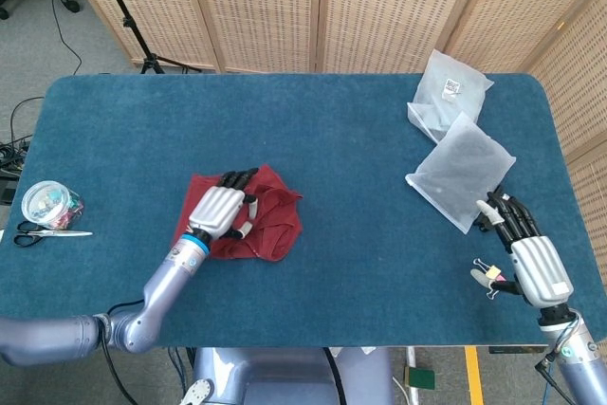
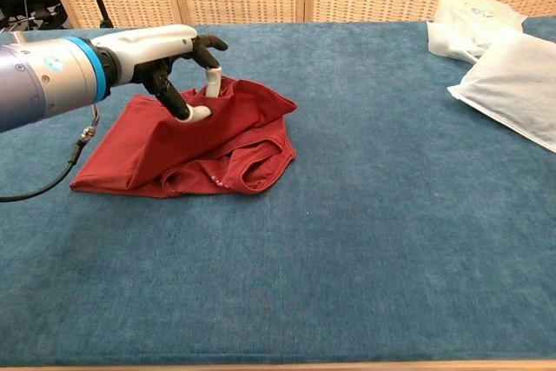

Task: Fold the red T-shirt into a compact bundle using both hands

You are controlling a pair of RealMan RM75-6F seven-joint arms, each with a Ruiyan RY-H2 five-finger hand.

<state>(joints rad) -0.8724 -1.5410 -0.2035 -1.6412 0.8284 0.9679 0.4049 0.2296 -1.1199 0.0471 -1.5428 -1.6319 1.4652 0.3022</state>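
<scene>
The red T-shirt [image 1: 270,218] [image 2: 228,144] lies partly folded and rumpled on the blue table, left of centre. My left hand [image 1: 222,211] [image 2: 174,54] hovers over its middle, pinching a fold of the fabric between thumb and a finger and lifting it a little off the table. My right hand [image 1: 527,254] hovers near the front right corner of the table, far from the shirt, fingers spread and holding nothing. The chest view does not show it.
Two white plastic bags [image 1: 460,166] [image 2: 512,84] lie at the back right. A small binder clip [image 1: 491,275] sits beside my right hand. On the table near its left edge are a jar [image 1: 49,204] and scissors [image 1: 47,233]. Wooden screens stand behind.
</scene>
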